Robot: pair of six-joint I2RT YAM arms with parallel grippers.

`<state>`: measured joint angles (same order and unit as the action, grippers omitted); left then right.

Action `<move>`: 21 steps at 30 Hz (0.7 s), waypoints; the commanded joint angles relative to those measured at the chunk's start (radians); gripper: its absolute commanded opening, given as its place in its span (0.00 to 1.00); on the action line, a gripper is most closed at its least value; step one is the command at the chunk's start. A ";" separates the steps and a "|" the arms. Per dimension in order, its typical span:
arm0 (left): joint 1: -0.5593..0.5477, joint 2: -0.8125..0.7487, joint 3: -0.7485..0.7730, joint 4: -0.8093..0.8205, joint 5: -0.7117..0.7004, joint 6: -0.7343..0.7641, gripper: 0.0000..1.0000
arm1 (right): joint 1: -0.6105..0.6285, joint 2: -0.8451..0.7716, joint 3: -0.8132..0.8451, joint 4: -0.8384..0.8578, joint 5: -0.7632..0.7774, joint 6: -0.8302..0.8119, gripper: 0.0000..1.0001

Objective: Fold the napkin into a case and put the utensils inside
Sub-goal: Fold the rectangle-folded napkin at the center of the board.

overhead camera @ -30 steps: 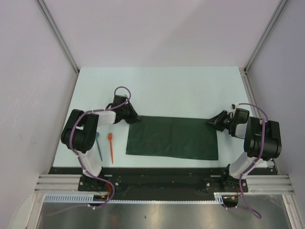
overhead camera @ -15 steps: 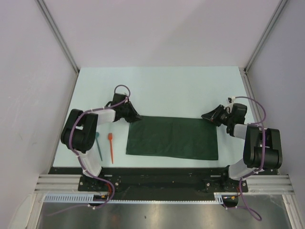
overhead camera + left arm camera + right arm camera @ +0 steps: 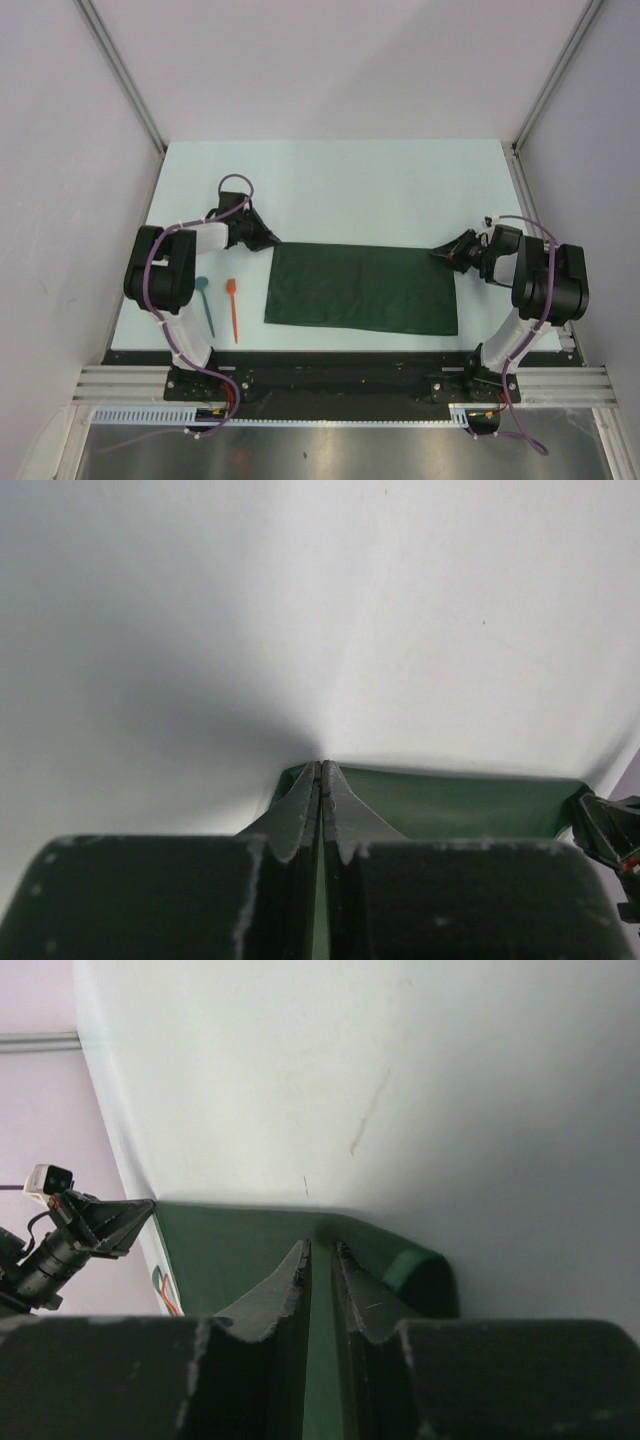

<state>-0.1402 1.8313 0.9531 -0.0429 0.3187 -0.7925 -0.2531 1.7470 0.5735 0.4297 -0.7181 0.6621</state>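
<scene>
**Out of sight**

In the left wrist view the left hand [image 3: 321,770] covers the near part of the napkin [image 3: 450,805], and the right hand [image 3: 586,806] is cut off at the frame's edge. In the right wrist view the right hand hides all but slivers of the utensils [image 3: 165,1295].

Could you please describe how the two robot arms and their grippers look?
Both the left arm and right arm have black joint housings and white links. A purple cable loops along each. The left gripper and right gripper have dark, wedge-shaped fingers with notched inner edges.
</scene>
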 commanded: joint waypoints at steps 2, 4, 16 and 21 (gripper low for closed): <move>0.022 -0.003 0.042 -0.081 -0.098 0.087 0.06 | 0.012 0.017 0.055 0.003 0.025 -0.051 0.18; 0.022 -0.012 0.058 -0.113 -0.128 0.104 0.06 | 0.012 0.013 0.058 -0.011 0.032 -0.056 0.19; -0.111 -0.159 0.151 -0.207 -0.178 0.182 0.15 | 0.104 -0.184 0.166 -0.295 0.181 -0.150 0.18; -0.182 -0.216 0.073 -0.060 -0.084 0.078 0.18 | 0.227 -0.247 0.221 -0.338 0.250 -0.142 0.30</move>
<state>-0.2710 1.6920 1.0451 -0.2138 0.1696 -0.6567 -0.1123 1.5517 0.7334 0.1463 -0.5438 0.5446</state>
